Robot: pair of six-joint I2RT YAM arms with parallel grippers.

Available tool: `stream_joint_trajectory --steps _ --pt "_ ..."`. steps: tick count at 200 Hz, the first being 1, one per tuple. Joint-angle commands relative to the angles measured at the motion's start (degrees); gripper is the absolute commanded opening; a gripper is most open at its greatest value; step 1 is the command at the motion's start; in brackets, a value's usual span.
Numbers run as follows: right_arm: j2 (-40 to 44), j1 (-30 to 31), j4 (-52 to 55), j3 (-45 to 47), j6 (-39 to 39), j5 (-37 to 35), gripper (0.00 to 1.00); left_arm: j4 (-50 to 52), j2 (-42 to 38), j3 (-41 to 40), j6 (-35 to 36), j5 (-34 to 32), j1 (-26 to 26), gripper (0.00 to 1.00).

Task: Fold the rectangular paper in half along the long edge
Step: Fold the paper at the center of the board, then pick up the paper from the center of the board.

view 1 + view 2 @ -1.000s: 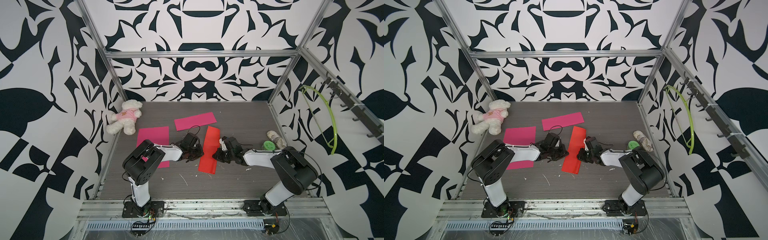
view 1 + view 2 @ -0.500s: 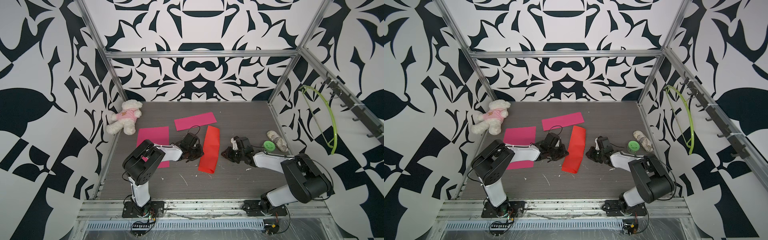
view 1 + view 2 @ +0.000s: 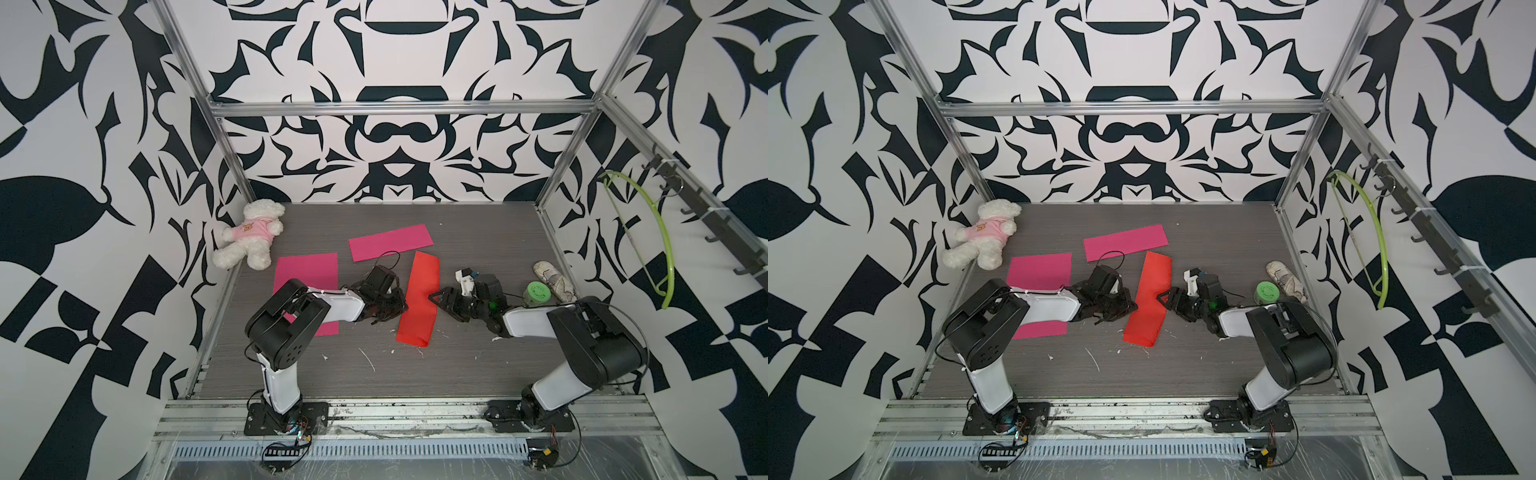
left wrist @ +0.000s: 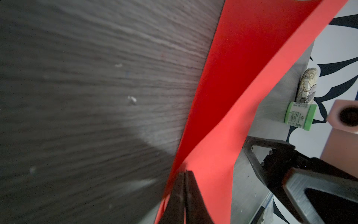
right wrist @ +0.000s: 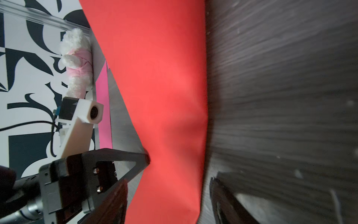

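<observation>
Right gripper (image 3: 433, 298) is back at the red paper (image 3: 422, 274), jaws apart; left gripper (image 3: 405, 307) clamps the opposite edge.

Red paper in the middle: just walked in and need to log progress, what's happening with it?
The red paper lies on the table between the two arms, doubled over lengthwise but with its top layer loose, not pressed flat. The left fingers are shut, pinching one long edge. The right fingers stand open around the opposite edge, gripping nothing.
</observation>
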State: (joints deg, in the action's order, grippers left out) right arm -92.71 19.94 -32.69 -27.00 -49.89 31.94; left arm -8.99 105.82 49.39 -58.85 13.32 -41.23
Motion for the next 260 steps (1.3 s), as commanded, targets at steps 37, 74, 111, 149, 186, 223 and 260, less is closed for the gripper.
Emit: stream_joint_trajectory --steps 37,74,111,149,186,223,260 --pt "-7.96 0.01 -3.21 0.66 -3.93 2.99 0.70 17.34 7.12 -4.80 1.26 -6.71 0.63 0.08" --pt "-9.66 1.65 -7.36 0.51 -5.05 5.31 0.65 17.26 7.42 -4.74 1.28 -6.69 0.63 0.08" --pt "-6.60 2.12 -9.55 4.02 -7.85 3.44 0.67 16.92 7.12 -5.25 0.80 -6.83 0.71 0.08" --pt "3.08 2.08 1.87 7.52 -6.42 -2.91 0.75 16.76 7.26 -5.36 0.67 -6.91 0.80 0.08" --pt "9.45 2.63 9.22 9.22 -8.27 -4.47 0.75 16.87 7.30 -5.35 0.67 -6.91 0.80 0.08" --pt "11.49 7.34 8.70 9.93 -13.16 -6.32 0.75 16.90 7.30 -5.24 0.67 -6.90 0.80 0.08" --pt "10.62 11.49 4.44 10.72 -19.97 -9.98 0.75 17.02 7.42 -5.10 0.83 -6.81 0.80 0.08"
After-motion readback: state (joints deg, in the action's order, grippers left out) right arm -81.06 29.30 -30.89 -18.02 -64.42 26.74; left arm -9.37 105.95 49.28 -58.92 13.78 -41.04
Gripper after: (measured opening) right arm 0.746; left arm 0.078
